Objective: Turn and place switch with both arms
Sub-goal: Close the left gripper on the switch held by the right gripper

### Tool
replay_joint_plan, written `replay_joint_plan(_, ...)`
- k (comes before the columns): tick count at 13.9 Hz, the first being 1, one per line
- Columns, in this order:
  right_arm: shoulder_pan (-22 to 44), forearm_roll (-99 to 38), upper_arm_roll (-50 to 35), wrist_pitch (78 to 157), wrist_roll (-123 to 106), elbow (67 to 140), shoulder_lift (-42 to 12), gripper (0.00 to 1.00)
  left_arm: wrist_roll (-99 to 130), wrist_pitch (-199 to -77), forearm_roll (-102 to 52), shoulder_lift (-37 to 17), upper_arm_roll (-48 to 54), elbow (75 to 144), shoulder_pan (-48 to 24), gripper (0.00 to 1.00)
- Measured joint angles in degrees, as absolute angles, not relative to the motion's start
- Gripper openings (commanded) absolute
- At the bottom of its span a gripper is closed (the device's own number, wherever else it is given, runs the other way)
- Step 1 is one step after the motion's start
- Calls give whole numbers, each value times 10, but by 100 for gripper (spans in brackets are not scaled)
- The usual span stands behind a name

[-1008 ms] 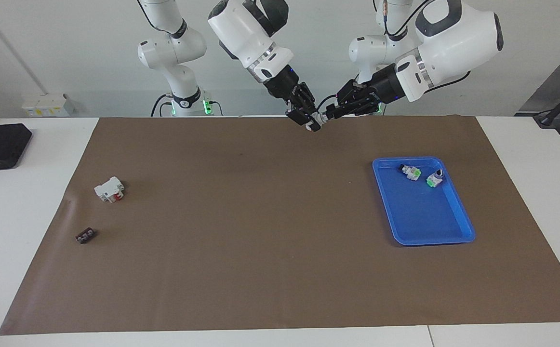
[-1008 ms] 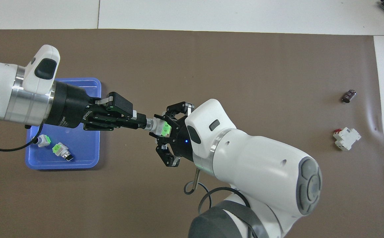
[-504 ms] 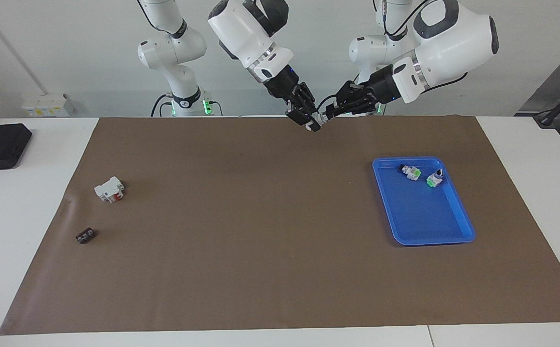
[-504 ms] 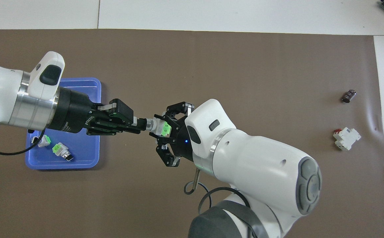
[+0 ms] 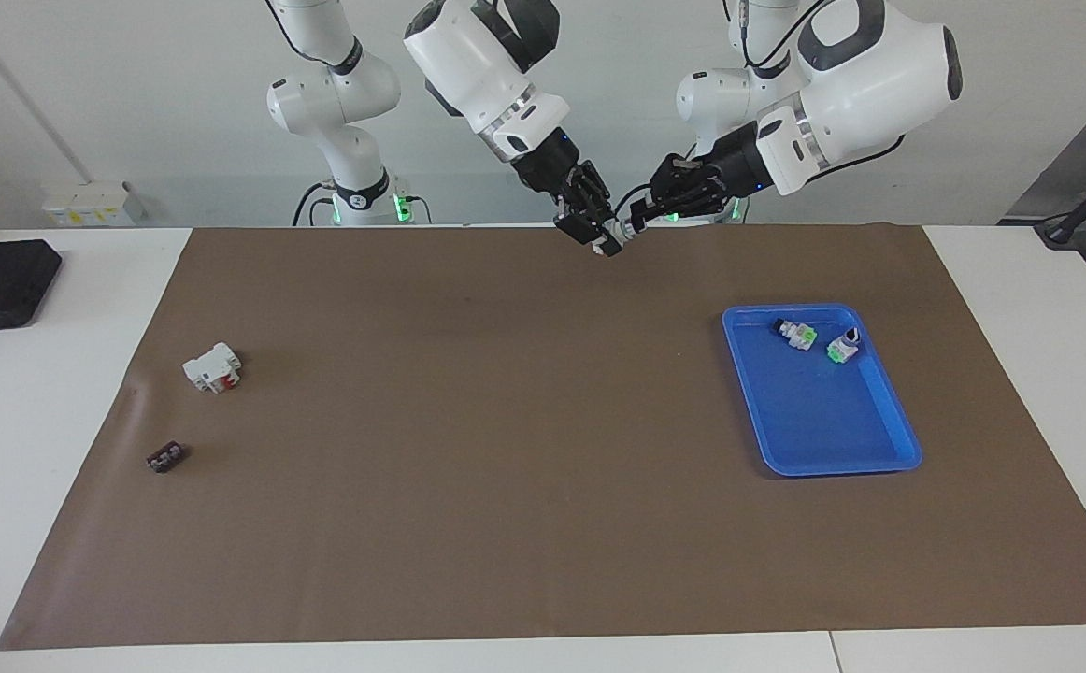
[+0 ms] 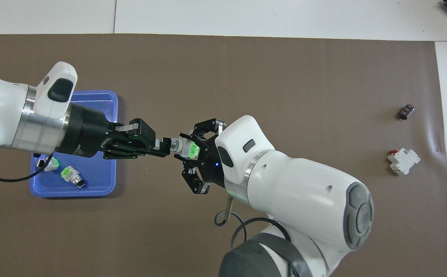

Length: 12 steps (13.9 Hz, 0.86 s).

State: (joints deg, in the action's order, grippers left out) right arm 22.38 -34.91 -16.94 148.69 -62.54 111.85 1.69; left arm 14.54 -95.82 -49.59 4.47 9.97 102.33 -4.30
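Note:
The switch (image 5: 610,245) is a small white block with a green patch and a silver ring at its knob end; it also shows in the overhead view (image 6: 188,149). My right gripper (image 5: 598,236) is shut on its white body and holds it in the air over the middle of the mat, midway between the two bases. In the overhead view the right gripper (image 6: 189,153) surrounds the switch. My left gripper (image 5: 635,227) comes slanting down from the tray's end, and its tip (image 6: 164,146) is at the switch's black knob end.
A blue tray (image 5: 823,449) toward the left arm's end holds two white switches with green (image 5: 797,334) (image 5: 842,348). A larger white block with a red part (image 5: 212,367) and a small dark part (image 5: 166,457) lie toward the right arm's end.
The left arm's wrist has moved only a little, its tip still at the knob end. The right gripper and the switch have stayed in place.

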Motion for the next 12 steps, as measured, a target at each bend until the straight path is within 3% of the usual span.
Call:
replay_joint_plan(6,225,-349,-170,1487,-624,1123,16,0,110,-960,-472,46,100,1023,-50,0)
replay_joint_plan(12,225,-349,-170,1488,-623,1122,16,0,-94,-963,-464,46,99,1024,-50,0)
